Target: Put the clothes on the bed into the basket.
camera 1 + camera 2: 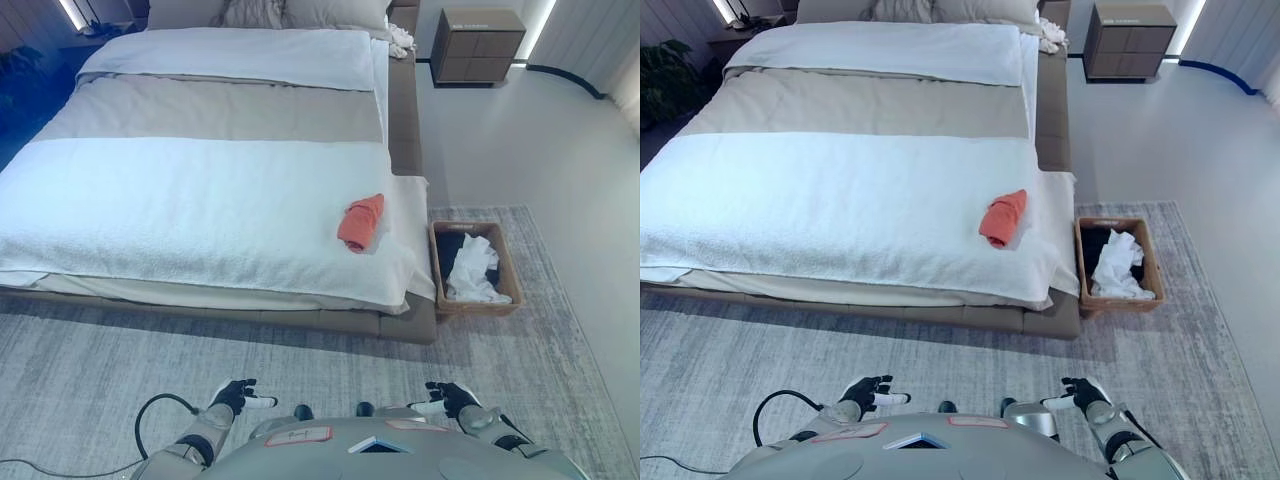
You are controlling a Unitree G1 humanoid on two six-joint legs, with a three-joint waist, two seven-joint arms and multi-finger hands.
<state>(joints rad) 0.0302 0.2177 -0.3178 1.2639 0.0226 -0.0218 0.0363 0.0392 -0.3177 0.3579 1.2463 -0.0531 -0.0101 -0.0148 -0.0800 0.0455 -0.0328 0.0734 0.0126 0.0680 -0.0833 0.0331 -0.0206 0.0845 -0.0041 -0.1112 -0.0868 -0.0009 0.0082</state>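
A folded orange-red garment (361, 222) lies on the white blanket near the bed's (200, 200) right front corner. On the rug to the right of that corner stands a brown wicker basket (506, 262), holding a white cloth (472, 270) and something dark. A white garment (401, 40) lies at the bed's far right edge by the pillows. Both hands hover high over the rug, well short of the bed: my left hand (238, 395) and my right hand (449, 397), each with relaxed fingers and holding nothing.
A brown nightstand (477, 45) stands at the far right by the headboard. A grey rug (100, 370) covers the floor in front of the bed and under the basket. Pale bare floor (520, 150) runs along the bed's right side.
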